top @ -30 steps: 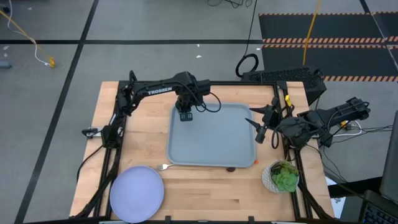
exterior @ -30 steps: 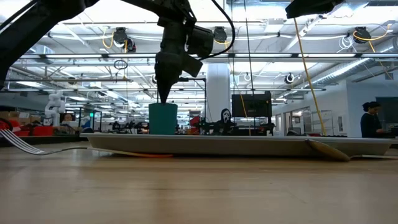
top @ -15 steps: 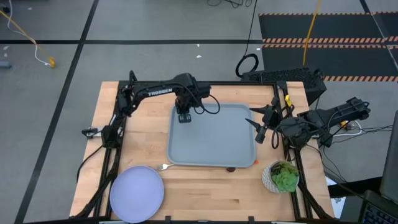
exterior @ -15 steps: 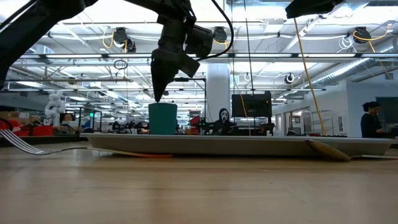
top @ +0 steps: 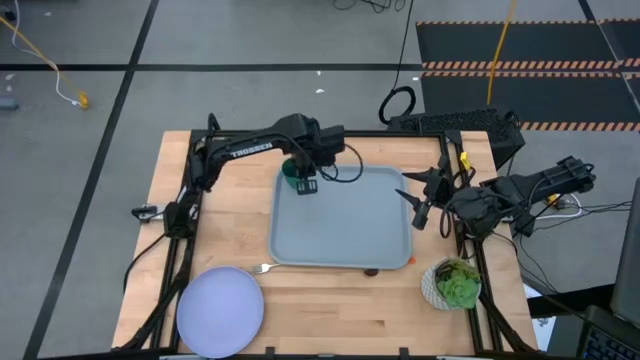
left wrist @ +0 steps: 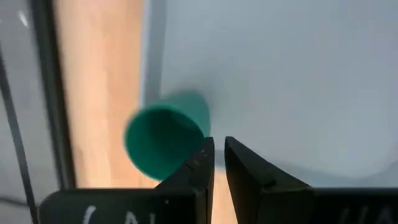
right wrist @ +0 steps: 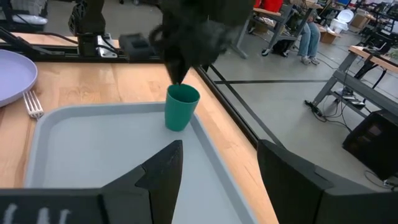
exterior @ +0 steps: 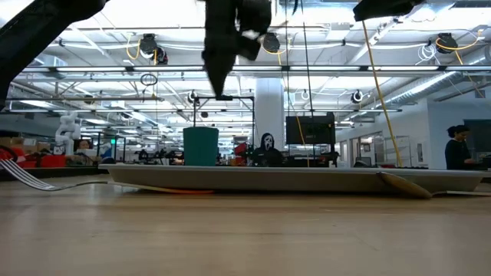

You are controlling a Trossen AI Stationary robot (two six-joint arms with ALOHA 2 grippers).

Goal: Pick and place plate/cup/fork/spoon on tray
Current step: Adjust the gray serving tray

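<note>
The dark green cup [top: 290, 170] stands upright on its base in the far left corner of the grey-blue tray [top: 345, 230]; it also shows in the low view [exterior: 201, 146] and the right wrist view [right wrist: 181, 107]. My left gripper [left wrist: 219, 155] hangs well above and just beside the cup [left wrist: 165, 140], empty, with only a narrow gap between its fingers. My right gripper [top: 418, 215] waits open and empty at the tray's right edge. The lavender-blue plate [top: 220, 310] lies at the near left. The fork [top: 263, 268] lies by the tray's near edge. The spoon's orange handle [top: 405, 263] shows at the tray's near right corner.
A white bowl of green leafy stuff [top: 455, 283] stands at the near right, beside the tray. Most of the tray floor [right wrist: 93, 149] is bare. People show in the room beyond the table.
My left gripper has risen from just above the cup's mouth to well clear of it and has gone a little toward the table's right edge. The cup has stayed upright where it stood on the tray.
</note>
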